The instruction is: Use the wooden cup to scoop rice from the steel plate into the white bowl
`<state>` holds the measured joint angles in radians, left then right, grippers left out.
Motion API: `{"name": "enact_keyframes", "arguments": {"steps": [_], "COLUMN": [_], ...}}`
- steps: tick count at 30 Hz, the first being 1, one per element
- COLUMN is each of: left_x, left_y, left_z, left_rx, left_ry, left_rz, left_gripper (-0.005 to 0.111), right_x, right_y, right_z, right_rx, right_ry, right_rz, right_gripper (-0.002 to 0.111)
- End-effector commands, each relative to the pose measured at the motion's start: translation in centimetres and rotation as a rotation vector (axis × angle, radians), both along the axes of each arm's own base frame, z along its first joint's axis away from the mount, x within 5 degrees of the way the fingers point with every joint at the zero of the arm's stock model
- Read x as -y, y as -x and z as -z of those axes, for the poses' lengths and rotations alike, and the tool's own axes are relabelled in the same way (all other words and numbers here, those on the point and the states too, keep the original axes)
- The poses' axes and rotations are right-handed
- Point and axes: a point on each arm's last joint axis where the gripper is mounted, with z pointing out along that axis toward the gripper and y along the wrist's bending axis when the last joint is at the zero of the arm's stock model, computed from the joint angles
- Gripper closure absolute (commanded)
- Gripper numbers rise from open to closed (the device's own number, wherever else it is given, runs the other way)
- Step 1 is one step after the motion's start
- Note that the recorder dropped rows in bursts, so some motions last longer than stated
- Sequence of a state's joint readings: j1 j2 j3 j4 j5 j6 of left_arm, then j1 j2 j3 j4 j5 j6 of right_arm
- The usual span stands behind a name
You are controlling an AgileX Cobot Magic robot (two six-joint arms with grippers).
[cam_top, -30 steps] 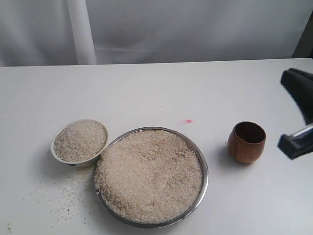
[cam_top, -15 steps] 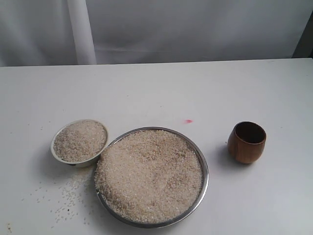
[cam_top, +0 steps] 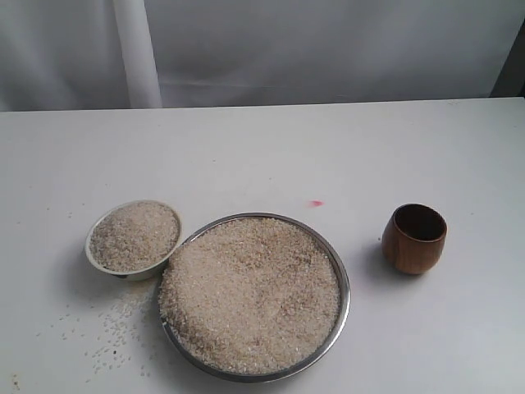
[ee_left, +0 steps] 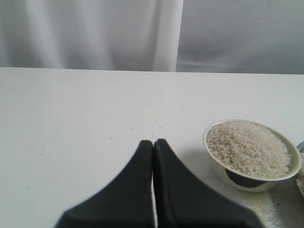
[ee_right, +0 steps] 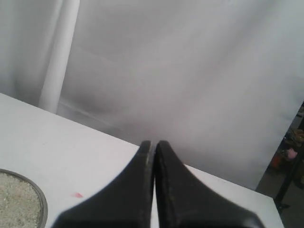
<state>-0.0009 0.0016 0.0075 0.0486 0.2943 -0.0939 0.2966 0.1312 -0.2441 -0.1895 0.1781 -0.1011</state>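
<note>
The steel plate (cam_top: 343,283) lies at the front middle of the table, heaped with rice (cam_top: 250,291). Touching its left rim stands the white bowl (cam_top: 131,271), also full of rice (cam_top: 135,236). The wooden cup (cam_top: 414,239) stands upright and empty to the plate's right. Neither gripper shows in the exterior view. In the left wrist view my left gripper (ee_left: 153,141) is shut on nothing, with the white bowl (ee_left: 223,166) beside it. In the right wrist view my right gripper (ee_right: 152,142) is shut on nothing, above the table, with the plate's rim (ee_right: 43,204) at the frame's edge.
Loose grains (cam_top: 115,324) are scattered on the table in front of the bowl. A small pink mark (cam_top: 316,203) lies behind the plate. A white curtain with a pole (cam_top: 135,53) backs the table.
One second ago my right gripper stood shut at the right edge of the exterior view, beside the cup. It has since left that view. The cup, bowl and plate have not moved.
</note>
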Motion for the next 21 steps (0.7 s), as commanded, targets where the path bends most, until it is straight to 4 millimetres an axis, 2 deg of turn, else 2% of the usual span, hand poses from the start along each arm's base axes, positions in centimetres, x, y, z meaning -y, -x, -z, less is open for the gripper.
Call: {"name": "enact_keyframes", "arguments": {"steps": [1, 11, 21], "left_x": [0.0, 0.0, 0.0], "left_y": [0.0, 0.0, 0.0], "left_z": [-0.3, -0.3, -0.3], "left_rx": [0.019, 0.019, 0.019], "left_ry": [0.007, 0.007, 0.007], "left_rz": [0.004, 0.004, 0.004], "left_gripper": [0.107, 0.107, 0.107], "right_x": [-0.3, -0.3, -0.2], "right_y": [-0.3, -0.1, 0.2], "right_z": [1.4, 5.4, 6.3], "right_rx": [0.032, 0.012, -0.049], "right_ry": [-0.08, -0.221, -0.234], "right_rz": [-0.02, -0.037, -0.033], "right_gripper": [0.108, 0.108, 0.108]}}
